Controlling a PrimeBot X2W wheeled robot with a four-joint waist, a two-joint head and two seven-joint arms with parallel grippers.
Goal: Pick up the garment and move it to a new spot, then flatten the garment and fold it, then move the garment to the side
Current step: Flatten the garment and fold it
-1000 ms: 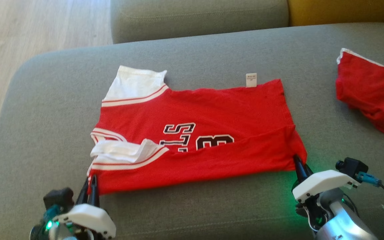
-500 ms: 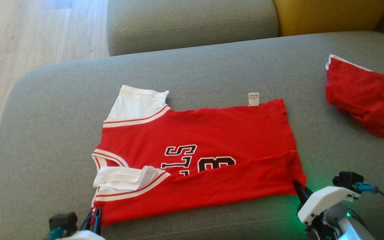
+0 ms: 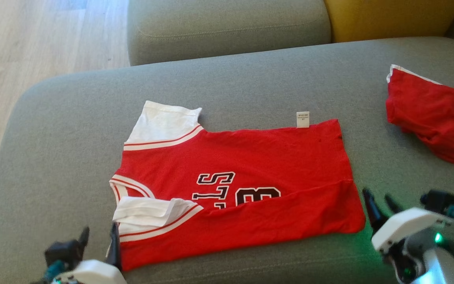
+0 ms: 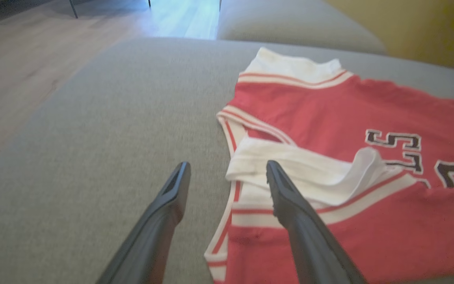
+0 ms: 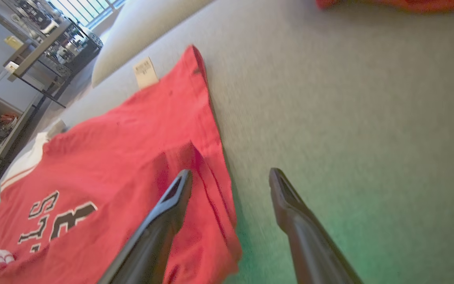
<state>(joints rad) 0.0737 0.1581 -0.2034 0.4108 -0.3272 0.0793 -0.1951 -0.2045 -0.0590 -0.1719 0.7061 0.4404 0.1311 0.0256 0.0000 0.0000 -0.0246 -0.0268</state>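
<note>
A red jersey (image 3: 250, 157) with white sleeves and black number print lies flat on the grey sofa cushion (image 3: 231, 79), its near edge folded up over the print. My left gripper (image 3: 97, 234) stands open at the jersey's near left corner, one finger over the white-striped hem (image 4: 227, 221). The left wrist view shows the jersey (image 4: 349, 118) and the left gripper (image 4: 227, 175) holding nothing. My right gripper (image 3: 378, 197) is open just right of the jersey's near right corner. In the right wrist view, the right gripper (image 5: 230, 175) straddles the jersey's (image 5: 132, 150) edge.
A second red garment (image 3: 428, 112) lies crumpled at the cushion's far right. A grey backrest cushion (image 3: 227, 23) and a yellow cushion (image 3: 392, 15) stand behind. Wooden floor (image 3: 34, 39) lies off the left edge. A shelving rack (image 5: 41, 35) stands beyond the sofa.
Both grippers have opened and let go of the jersey's near corners; the right one drew off to the right. The camera tilted, shifting the whole picture downward.
</note>
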